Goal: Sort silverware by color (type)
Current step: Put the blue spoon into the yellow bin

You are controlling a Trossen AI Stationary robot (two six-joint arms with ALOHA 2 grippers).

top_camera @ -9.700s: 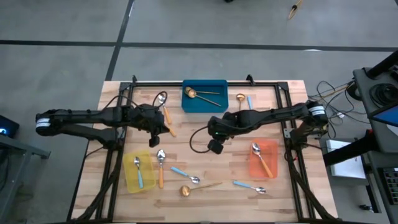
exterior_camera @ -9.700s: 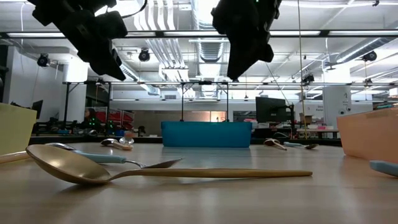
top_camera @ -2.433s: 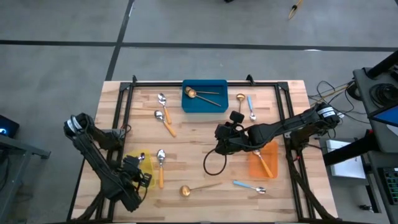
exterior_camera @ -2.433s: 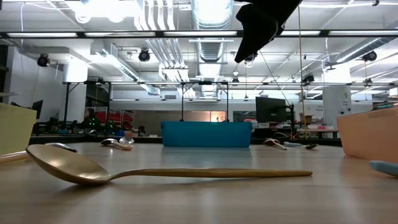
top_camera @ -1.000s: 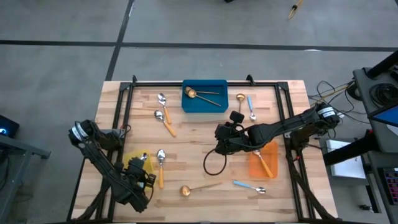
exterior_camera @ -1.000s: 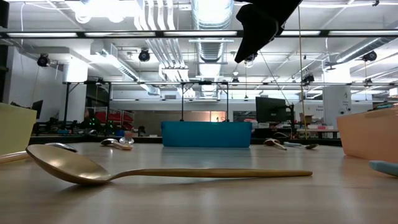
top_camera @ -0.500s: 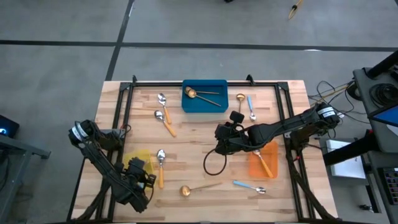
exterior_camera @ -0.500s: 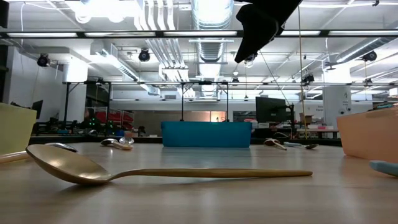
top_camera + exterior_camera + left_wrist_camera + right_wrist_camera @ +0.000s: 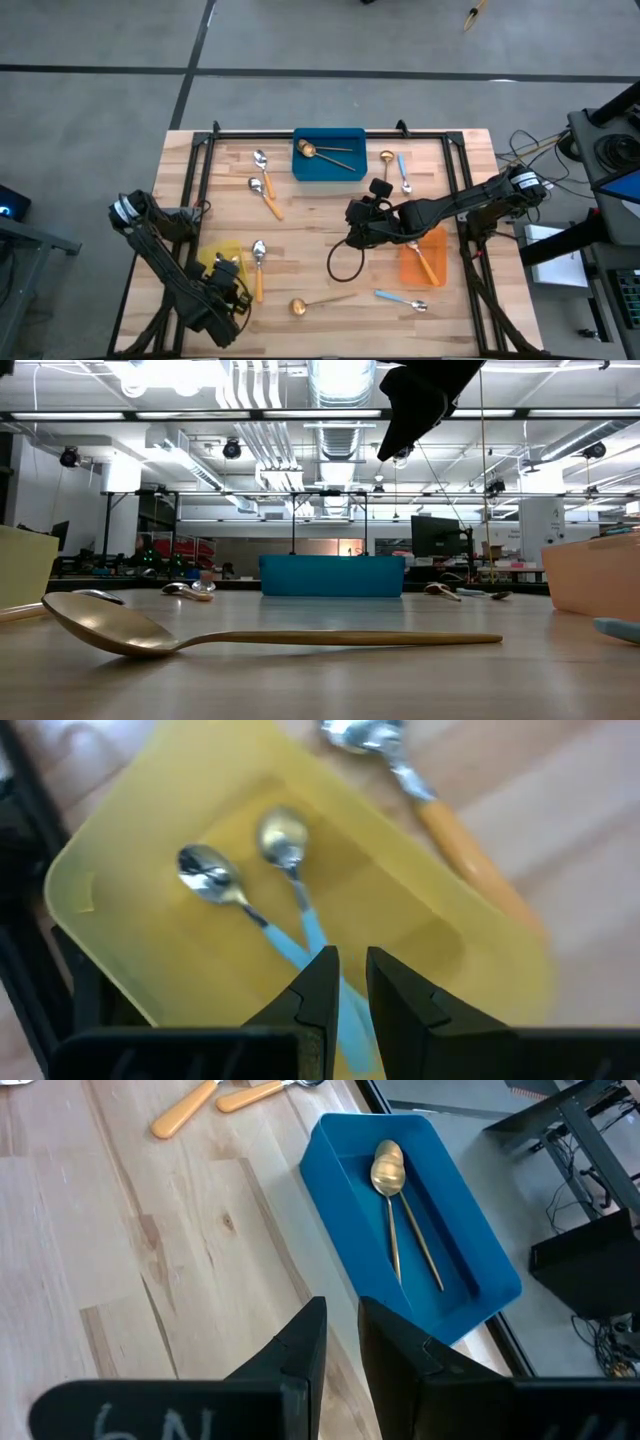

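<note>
High view: wooden table [image 9: 300, 215] catalogued with the blue bin [image 9: 329, 154] as landmark.

Writing: none legible on bins or spoons; blurred pale marks only on the right gripper's housing.

Left gripper [image 9: 345, 982]: hung over the yellow bin [image 9: 212, 262], diagonally opposite the blue bin at the table's near left; fingers nearly together, a thin gap between, nothing gripped. Two blue-handled spoons [image 9: 290, 900] lay inside that bin.

Right gripper [image 9: 340, 1342]: poised mid-table, just this side of the blue bin; fingers nearly together, empty. Two gold spoons [image 9: 392, 1200] lay in the blue bin.

Other silverware: two orange-handled spoons [image 9: 263, 186] left of the blue bin; gold spoon [image 9: 386, 158] and blue-handled spoon [image 9: 403, 172] right of it; orange-handled spoon [image 9: 258, 262] beside the yellow bin; gold spoon [image 9: 240, 635] at the near edge; blue-handled spoon [image 9: 402, 299] near the orange bin [image 9: 425, 255], itself holding an orange-handled spoon [image 9: 420, 255].

Changes: left arm edged slightly since a second before; right arm and spoons unmoved.

Surroundings: pale plank top, black frame, grey floor; workshop with ceiling ducts and strip lights beyond.
</note>
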